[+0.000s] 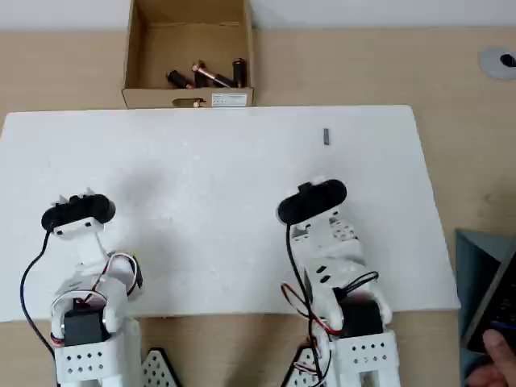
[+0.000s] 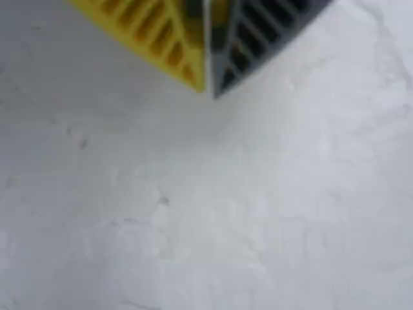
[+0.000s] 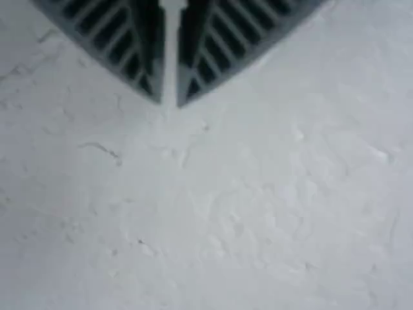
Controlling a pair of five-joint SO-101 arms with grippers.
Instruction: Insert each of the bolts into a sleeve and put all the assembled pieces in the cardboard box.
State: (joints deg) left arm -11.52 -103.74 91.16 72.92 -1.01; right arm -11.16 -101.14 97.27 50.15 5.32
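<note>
The left gripper (image 2: pixel 208 85), one yellow finger and one black, has its tips pressed together on nothing above the white foam mat (image 1: pixel 210 242). The right gripper (image 3: pixel 169 97), both fingers black, is closed to a thin slit and empty.

Several copper-and-black assembled pieces (image 1: pixel 211 75) lie in the open brown cardboard box (image 1: pixel 135 56) beyond the mat. Another copper-tipped piece (image 1: pixel 189 102) sits at the box's front wall; whether inside or outside, I cannot tell. A small dark cylinder (image 1: pixel 326 136), perhaps a sleeve, lies alone on the mat.

Such parts look stiff, light, smooth and prone to roll, so pinch across the middle of the barrel
</note>
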